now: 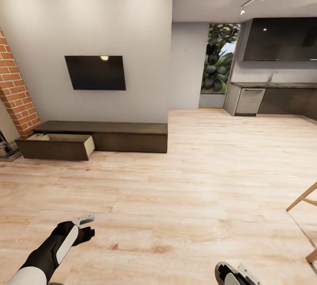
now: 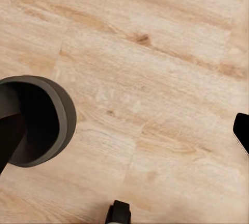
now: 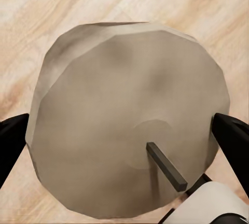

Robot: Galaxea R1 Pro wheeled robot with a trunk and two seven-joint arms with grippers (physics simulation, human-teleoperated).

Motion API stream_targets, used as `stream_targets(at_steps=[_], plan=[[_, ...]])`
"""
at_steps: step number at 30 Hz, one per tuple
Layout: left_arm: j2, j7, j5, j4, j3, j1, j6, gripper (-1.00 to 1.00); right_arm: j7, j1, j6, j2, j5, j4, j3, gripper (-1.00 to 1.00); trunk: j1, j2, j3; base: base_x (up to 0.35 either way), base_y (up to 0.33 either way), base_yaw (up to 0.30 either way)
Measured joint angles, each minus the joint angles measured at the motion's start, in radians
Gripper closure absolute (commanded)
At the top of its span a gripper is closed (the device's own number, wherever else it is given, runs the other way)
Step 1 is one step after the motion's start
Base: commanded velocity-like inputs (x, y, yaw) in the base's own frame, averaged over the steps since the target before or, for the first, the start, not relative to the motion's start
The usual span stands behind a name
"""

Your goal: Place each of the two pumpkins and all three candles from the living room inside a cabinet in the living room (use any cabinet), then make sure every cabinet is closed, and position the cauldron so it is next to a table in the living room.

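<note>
A pale beige round candle (image 3: 129,105) with a short dark wick sits between the two black fingers of my right gripper (image 3: 122,130), which is shut on its sides above the floor. That right gripper (image 1: 233,274) peeks in at the bottom edge of the head view. My left gripper (image 1: 84,227) hangs open over the wood floor with nothing in it, and its fingertips (image 2: 241,130) stand far apart. The cabinet (image 1: 127,135) runs along the far wall, its left drawer (image 1: 59,144) pulled out and pale inside. The pumpkins and table are out of view.
A black TV (image 1: 95,72) hangs above the cabinet. A brick column (image 1: 15,91) stands at the left. Wooden chair legs (image 1: 304,201) show at the right edge. A kitchen counter (image 1: 273,98) is at the far right. The grey round cauldron (image 2: 46,120) lies under my left gripper.
</note>
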Motion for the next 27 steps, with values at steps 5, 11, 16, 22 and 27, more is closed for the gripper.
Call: stream_targets(at_steps=[5,11,16,22,27], plan=[[0.0,0.0,0.0,0.0,0.0,0.0,-0.001,-1.0,0.0,0.0,0.0,0.0,0.0,0.0,0.0,1.0,0.0,0.0,0.0,0.33,0.0,0.0],[0.0,0.0,0.0,0.0,-0.001,0.0,-0.002,-1.0,0.0,0.0,0.0,0.001,0.0,0.0,0.0,1.0,0.0,0.0,0.0,0.33,0.0,0.0],[0.0,0.0,-0.001,0.0,-0.001,0.0,-0.006,-1.0,0.0,0.0,0.0,0.001,0.0,0.0,0.0,1.0,0.0,0.0,0.0,0.33,0.0,0.0],[0.0,0.0,-0.001,0.0,-0.001,0.0,-0.012,-1.0,0.0,0.0,0.0,0.002,0.0,0.0,0.001,1.0,0.0,0.0,0.0,0.33,0.0,0.0],[0.0,0.001,0.0,0.0,-0.043,0.0,-0.018,-1.0,0.0,0.0,0.0,0.002,0.001,0.0,0.002,1.0,0.0,0.0,0.0,0.33,0.0,0.0]])
